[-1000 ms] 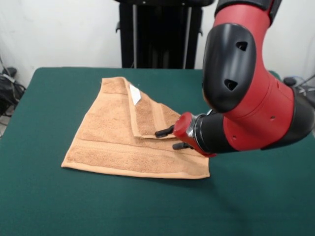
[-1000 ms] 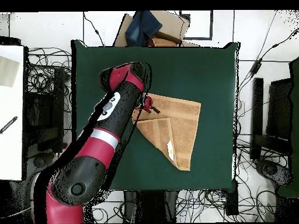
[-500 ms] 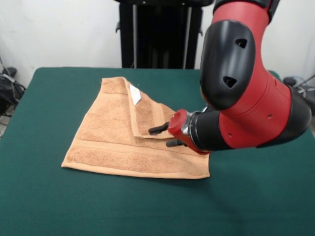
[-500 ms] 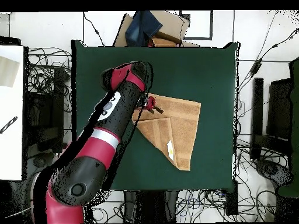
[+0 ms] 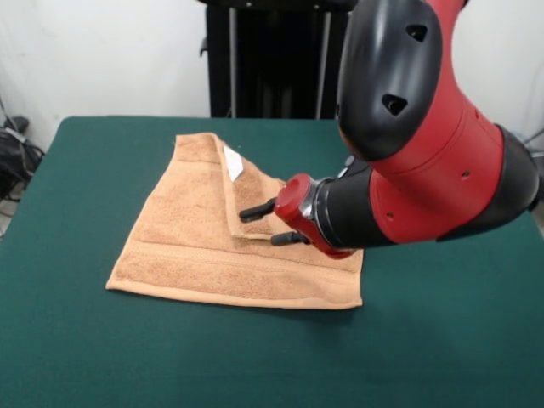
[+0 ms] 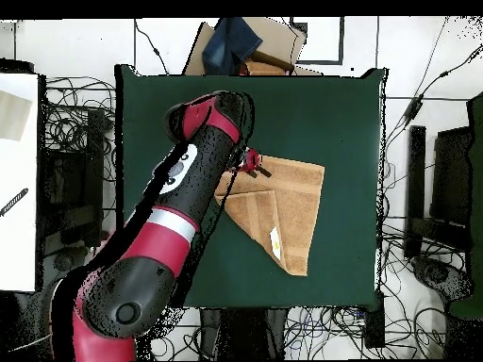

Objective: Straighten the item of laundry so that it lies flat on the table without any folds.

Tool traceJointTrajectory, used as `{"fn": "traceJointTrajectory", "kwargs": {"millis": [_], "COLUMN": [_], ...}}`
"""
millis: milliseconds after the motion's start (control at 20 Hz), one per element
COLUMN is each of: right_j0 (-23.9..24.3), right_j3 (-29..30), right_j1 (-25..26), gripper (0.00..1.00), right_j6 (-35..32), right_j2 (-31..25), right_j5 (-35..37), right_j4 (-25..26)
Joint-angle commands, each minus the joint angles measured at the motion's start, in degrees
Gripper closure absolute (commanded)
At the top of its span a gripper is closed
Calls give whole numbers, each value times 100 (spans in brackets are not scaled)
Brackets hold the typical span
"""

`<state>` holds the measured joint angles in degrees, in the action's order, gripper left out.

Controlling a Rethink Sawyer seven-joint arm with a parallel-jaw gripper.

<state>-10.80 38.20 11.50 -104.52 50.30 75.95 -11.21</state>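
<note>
A tan terry-cloth towel, 1 corner folded over, lies on the dark green cloth-covered table; the red-and-black gripper, fingers parted, hovers over the flap's edge. The arm hides part of the towel's right edge.

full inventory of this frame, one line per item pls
towel: 1, light brown terry, on the table, one corner folded over onto its top.
tag: 1, white, on the folded flap near the towel's far edge in the front view.
table: 1, dark green cloth cover, far bigger than the towel.
black stand: 1, behind the table's far edge in the front view.
cables: many, black, on the floor around the table in the overhead view.
arm: 1, red and black, reaching over the towel's side.
gripper: 1, black fingers on a red wrist, open, at the folded flap's corner.
</note>
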Motion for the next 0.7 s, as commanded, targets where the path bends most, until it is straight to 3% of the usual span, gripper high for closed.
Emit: {"fn": "traceJointTrajectory", "kwargs": {"millis": [50, 700], "right_j0": [54, -388], "right_j3": [429, 1708], "right_j1": [90, -412], "gripper": [0, 0], "right_j6": [-518, -731], "right_j2": [-706, -800], "right_j5": [-171, -528], "right_j4": [178, 374]}}
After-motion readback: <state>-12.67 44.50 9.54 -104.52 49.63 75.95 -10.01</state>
